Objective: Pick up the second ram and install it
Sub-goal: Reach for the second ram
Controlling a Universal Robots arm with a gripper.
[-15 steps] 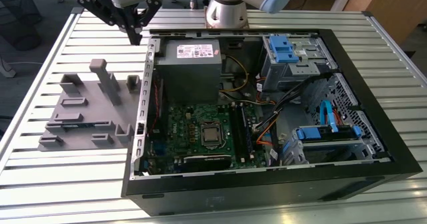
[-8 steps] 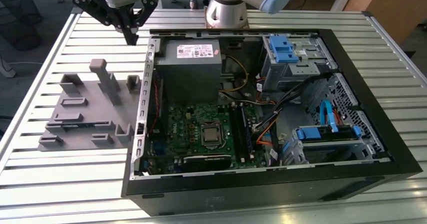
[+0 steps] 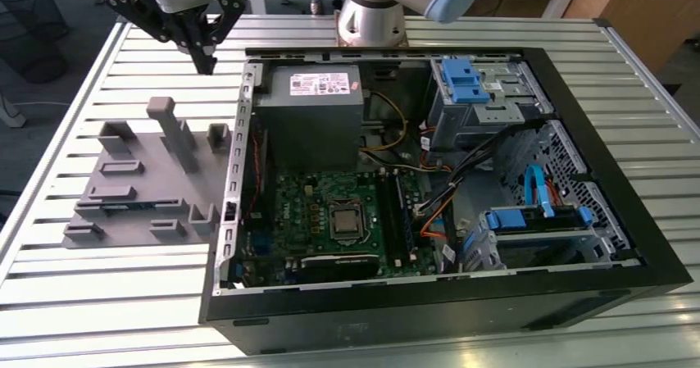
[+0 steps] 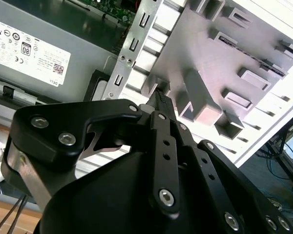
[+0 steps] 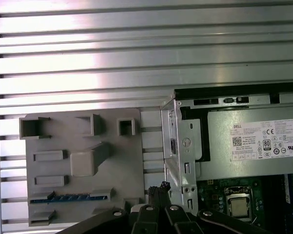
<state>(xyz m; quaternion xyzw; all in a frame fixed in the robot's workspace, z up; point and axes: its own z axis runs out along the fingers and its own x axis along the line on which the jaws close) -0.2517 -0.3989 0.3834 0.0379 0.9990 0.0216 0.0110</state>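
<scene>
Gripper (image 3: 203,59): matte black linkage fingers pressed together, nothing betw. them. Hangs over ribbed metal table (image 3: 65,122), near corner of open PC case (image 3: 438,311). Second ram (image 5: 68,197): thin flat dark stick seated in slot of gray plastic fixture (image 5: 63,141), well apart from gripper.

The surface (image 3: 98,302) is a slatted metal top. A gray fixture plate (image 3: 143,179) lies flat on it, just beside an open black computer case (image 3: 460,298), which lies on its side toward the exterior view's right.

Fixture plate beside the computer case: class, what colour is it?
The plate is plain gray; the first wrist view shows it best.
</scene>
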